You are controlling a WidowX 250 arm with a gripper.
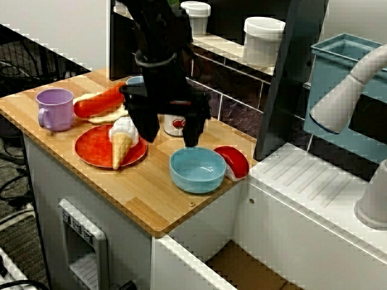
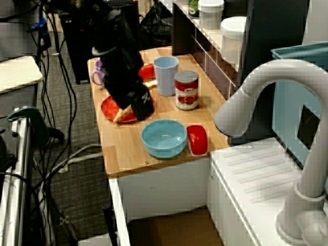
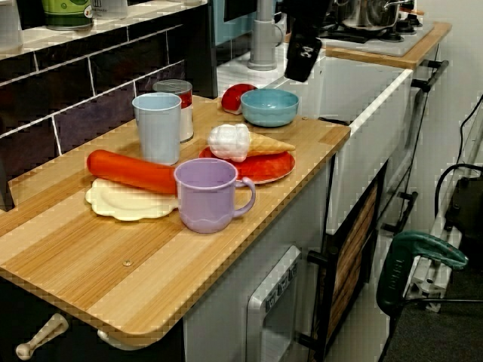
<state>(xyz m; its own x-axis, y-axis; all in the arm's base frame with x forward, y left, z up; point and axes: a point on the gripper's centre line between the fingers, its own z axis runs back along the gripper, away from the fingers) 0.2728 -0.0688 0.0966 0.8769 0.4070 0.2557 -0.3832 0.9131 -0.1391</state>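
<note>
Wooden counter (image 1: 130,199), pale banded grain with a rounded edge, carried the whole set; a black arm hung over its middle, and the gripper (image 1: 170,140) stood spread wide with nothing between its fingers, one finger just beside the toy ice-cream cone (image 1: 123,140), the other near the blue bowl (image 1: 197,170); whether it touched either, I could not tell. Red plate (image 1: 91,151), flat and glossy, lay beside the bowl and bore the cone; the cone lay on its side, likely because a pointed tip cannot stand, smooth white swirl toward the wall, ribbed tan point toward the front edge. Bowl sat upright, mouth up, smooth plastic, apparently empty, near the sink-side corner; a small red rounded object just beside it. Tall pale-blue cup (image 3: 158,127), lilac mug (image 3: 209,194) and labelled tin (image 2: 186,90) stood upright; a red-orange sausage (image 3: 130,171) rested across a scalloped cream plate (image 3: 121,204).
</note>
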